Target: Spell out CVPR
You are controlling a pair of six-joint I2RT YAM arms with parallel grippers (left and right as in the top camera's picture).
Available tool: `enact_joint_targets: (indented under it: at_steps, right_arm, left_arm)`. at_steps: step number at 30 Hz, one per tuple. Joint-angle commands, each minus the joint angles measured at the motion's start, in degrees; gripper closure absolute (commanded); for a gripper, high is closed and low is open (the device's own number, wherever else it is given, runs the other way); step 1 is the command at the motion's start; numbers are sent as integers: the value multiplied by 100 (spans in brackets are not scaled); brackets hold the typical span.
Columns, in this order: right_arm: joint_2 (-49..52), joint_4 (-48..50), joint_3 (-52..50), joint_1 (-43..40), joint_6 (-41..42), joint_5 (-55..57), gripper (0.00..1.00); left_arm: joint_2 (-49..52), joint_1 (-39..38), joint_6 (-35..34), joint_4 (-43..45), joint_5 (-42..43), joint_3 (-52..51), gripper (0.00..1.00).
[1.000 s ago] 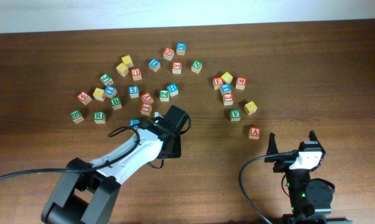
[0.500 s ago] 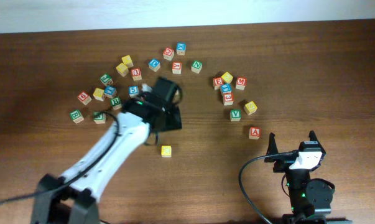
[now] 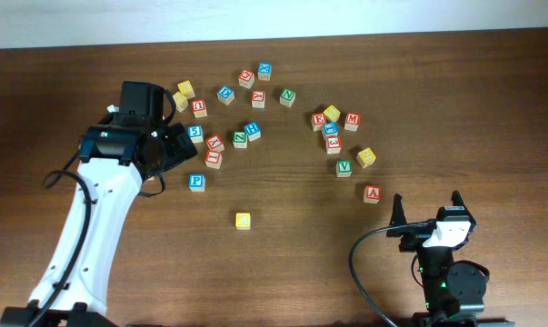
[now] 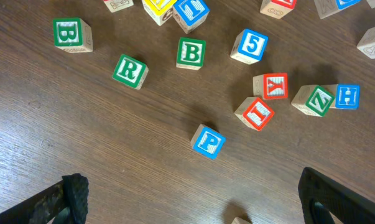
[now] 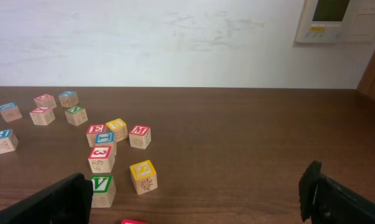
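A lone yellow block (image 3: 244, 220) lies in front of the block pile; its letter is too small to read. A blue P block (image 3: 196, 182) sits left of and behind it, and shows in the left wrist view (image 4: 208, 141). A green R block (image 4: 130, 70) shows in the left wrist view; my left arm hides it overhead. A green V block (image 3: 344, 167) is at the right, also in the right wrist view (image 5: 101, 185). My left gripper (image 3: 169, 150) is open and empty, high over the left blocks (image 4: 193, 205). My right gripper (image 3: 428, 211) is open and empty near the front right (image 5: 196, 199).
Several other letter blocks are scattered across the back of the table, among them a red A (image 3: 372, 193), a yellow S (image 5: 143, 175) and a blue 5 (image 4: 249, 45). A white wall runs behind the table's far edge.
My left arm has swung from the front middle up and back to the left. The yellow block, hidden under the gripper a second ago, now lies alone on the table. The right arm has not moved.
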Motion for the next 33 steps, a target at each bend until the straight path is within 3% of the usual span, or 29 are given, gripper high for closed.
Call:
enact_joint_targets:
  at_steps: [1, 17, 19, 22, 27, 33]
  right_arm:
    - [-44, -39, -31, 20, 26, 48, 2]
    - [-44, -39, -31, 20, 26, 48, 2]
    - [-44, -39, -31, 20, 26, 48, 2]
    - [-44, -39, -31, 20, 26, 48, 2]
    - [-44, -39, -31, 20, 26, 48, 2]
    - [-44, -39, -31, 20, 26, 48, 2]
  left_arm:
    - [-11, 17, 7, -4, -48, 13, 1]
    - [-11, 15, 7, 144, -2, -136, 1]
    - [-11, 50, -7, 142, -350, -136, 1]
    - [-11, 592, -765, 63, -310, -136, 1]
    - [-11, 1510, -813, -562, 48, -136, 1]
    - [-11, 1600, -815, -951, 50, -136, 1]
